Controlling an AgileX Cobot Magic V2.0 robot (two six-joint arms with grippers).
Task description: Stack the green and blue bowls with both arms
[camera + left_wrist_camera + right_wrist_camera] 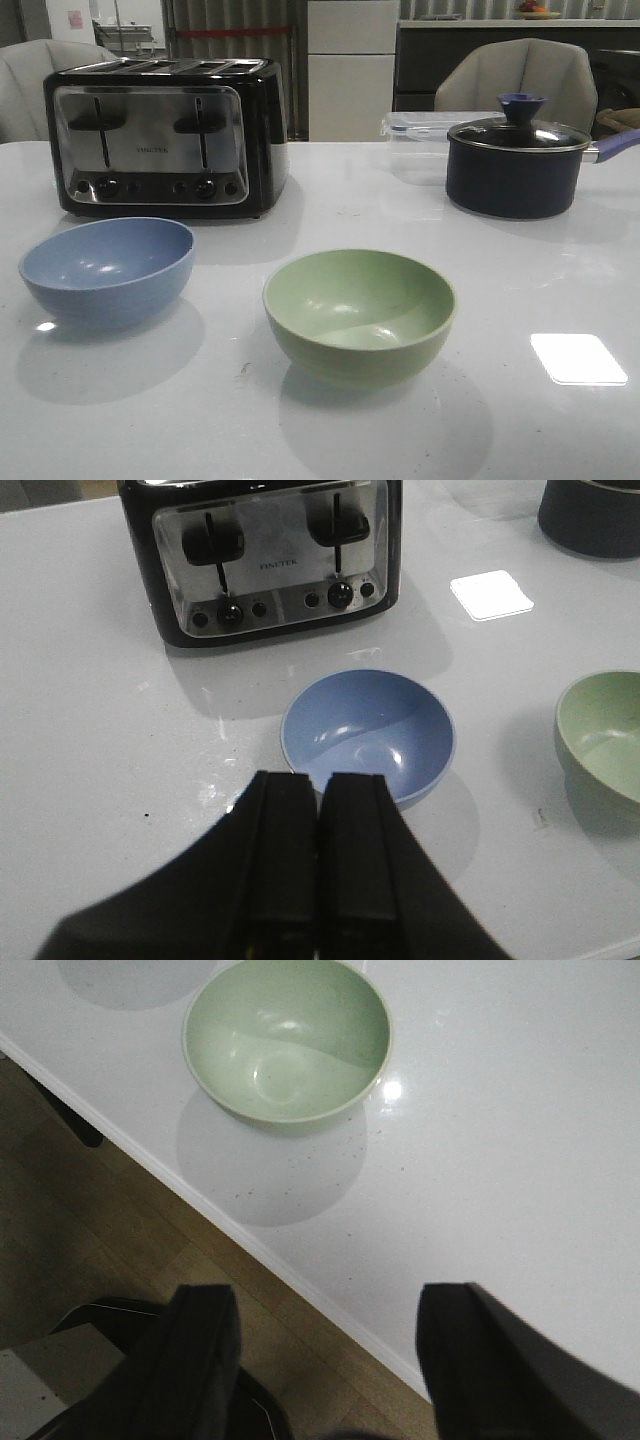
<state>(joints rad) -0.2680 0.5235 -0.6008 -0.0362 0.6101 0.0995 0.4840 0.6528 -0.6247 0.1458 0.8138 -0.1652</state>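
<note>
The dusty blue bowl (107, 268) stands upright and empty at the front left of the white table, in front of the toaster. To its right, nearer the table's middle, the pale green bowl (359, 313) also stands upright and empty, apart from the blue one. In the left wrist view my left gripper (320, 778) is nearly shut, just short of the blue bowl (368, 734). My right gripper (328, 1305) is open and empty, hovering at the table's front edge, short of the green bowl (287, 1038). Neither arm shows in the front view.
A black and chrome toaster (160, 133) stands at the back left. A dark navy lidded pot (518, 160) with a blue handle sits at the back right, a clear plastic box (420, 130) behind it. The table's front edge (250, 1235) and the wooden floor show below the right gripper.
</note>
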